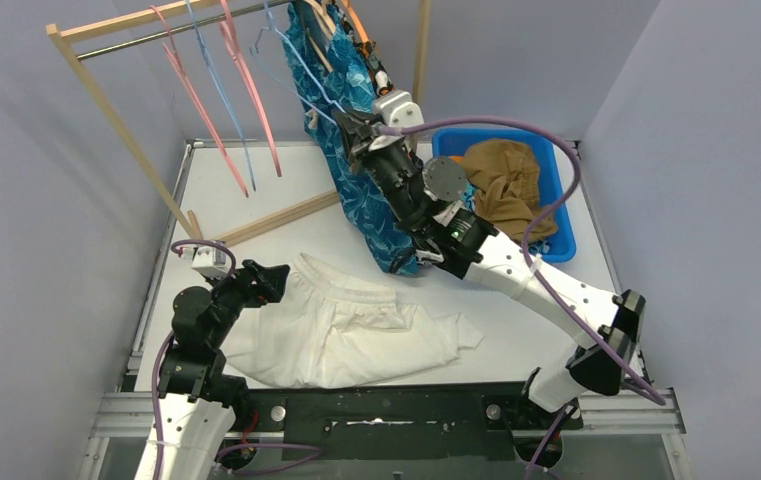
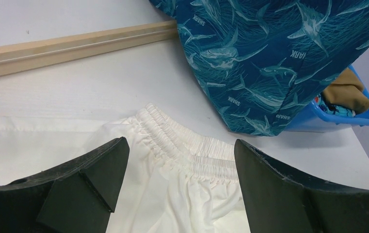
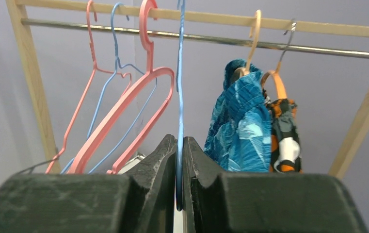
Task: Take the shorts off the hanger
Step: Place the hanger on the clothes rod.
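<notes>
Two claws, two different states. The right gripper point(image 3: 180, 141) is closed on the thin blue hanger point(image 3: 180, 73). In its wrist view the wire runs straight down between the two pressed-together fingers point(image 3: 153, 165) and hooks over the rack point(image 3: 318, 26) above. We cannot tell whether any cloth hangs on that hanger.

Just right of the wire, the teal shark-print shorts point(image 3: 243, 126) are bunched on a peach hanger point(image 3: 255, 34). The orange-black-white camouflage shorts point(image 3: 284, 141) hang right behind them, touching, on a hanger with a metal hook point(image 3: 289, 36). To the left of the held wire, bare pink hangers point(image 3: 124, 111) and another blue one dangle from the same rail.

From the top camera, the right arm reaches far across the table point(image 1: 286, 180). Its gripper sits against the upper part of the teal shorts, whose lower end drapes down to the tabletop. Beside that arm, the blue bin point(image 1: 559, 205) stands at the far right of the table with the plain brown shorts point(image 1: 506, 180) crumpled inside.

The left gripper point(image 2: 180, 150) is wide open and holds nothing. Its two black fingers point(image 2: 100, 170) stand apart on either side of the elastic waistband of the white shorts point(image 2: 192, 194), which lie flat at the near side of the table. Beyond the waistband are a strip of bare tabletop and the rack's wooden base bar point(image 2: 75, 46). The hem of the teal shorts hangs in front of the bin's corner.
</notes>
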